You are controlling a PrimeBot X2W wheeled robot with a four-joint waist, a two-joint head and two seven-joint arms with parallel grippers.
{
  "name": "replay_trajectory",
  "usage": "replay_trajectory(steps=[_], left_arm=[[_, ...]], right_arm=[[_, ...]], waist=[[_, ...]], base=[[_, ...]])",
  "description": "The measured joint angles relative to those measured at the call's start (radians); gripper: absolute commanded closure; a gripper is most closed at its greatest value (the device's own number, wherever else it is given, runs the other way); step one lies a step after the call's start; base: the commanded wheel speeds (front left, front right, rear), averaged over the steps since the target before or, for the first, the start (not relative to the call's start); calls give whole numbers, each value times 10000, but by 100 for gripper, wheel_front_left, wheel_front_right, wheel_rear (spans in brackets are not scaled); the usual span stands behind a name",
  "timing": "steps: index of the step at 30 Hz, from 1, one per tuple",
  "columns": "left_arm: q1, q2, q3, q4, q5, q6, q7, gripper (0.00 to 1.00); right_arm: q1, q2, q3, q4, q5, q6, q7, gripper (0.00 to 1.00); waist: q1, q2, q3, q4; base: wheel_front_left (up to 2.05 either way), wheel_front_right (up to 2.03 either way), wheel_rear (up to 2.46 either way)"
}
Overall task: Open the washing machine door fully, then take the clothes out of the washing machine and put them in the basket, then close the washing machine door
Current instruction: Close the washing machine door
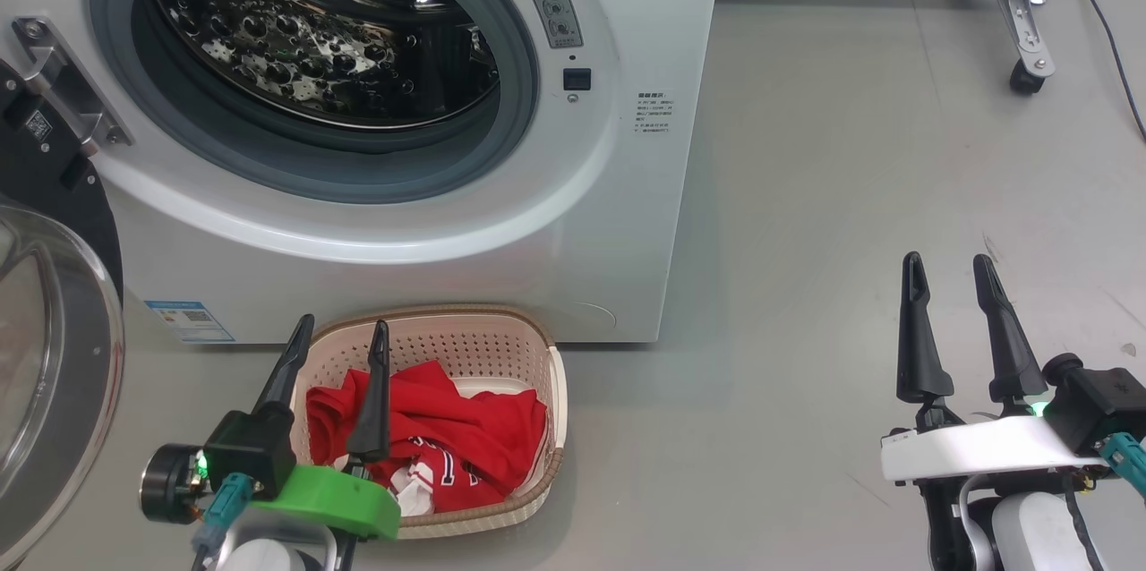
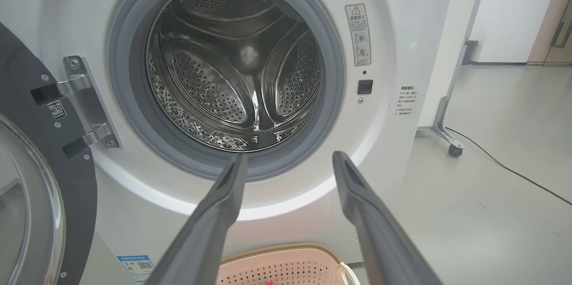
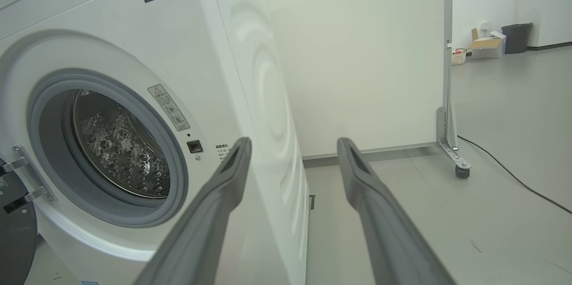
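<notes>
Item: large round washing machine door with glossy black rim and bulging clear glass bowl [image 1: 54, 356]; location: swung wide on its steel hinge [image 1: 63, 88], at nine o'clock of the drum mouth in the head view, standing well off the front of the big white front-loading washing machine [image 1: 627, 150].
Handling, by judgement: rigid, fairly heavy, turns on one axis only; glass and gloss are probably slick, so push on the black rim far from the hinge rather than pinch the bowl; slow it near the grey seal to avoid a slam.
Perforated steel drum [image 1: 313, 34]: no garment seen inside.
Bright red fabric clothes with white trim [image 1: 466, 437]: soft, light; heaped in the small cream perforated plastic basket [image 1: 466, 345] on the grey floor [image 1: 806, 240], at six o'clock of the machine front.
Left end effector [image 1: 344, 325]: fingers spread wide, empty; above the basket's nine-o'clock side.
Right end effector [image 1: 947, 259]: spread wide, empty; over the floor at three o'clock, well apart from the machine.
</notes>
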Motion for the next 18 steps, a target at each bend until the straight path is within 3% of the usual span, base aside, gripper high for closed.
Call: replay_trajectory(steps=[18], left_arm=[[6, 2, 10, -134, 8, 77, 0, 0]], right_arm=[[-1, 0, 35, -8, 75, -73, 0, 0]], waist=[[0, 0, 4, -32]], base=[[0, 0, 0]])
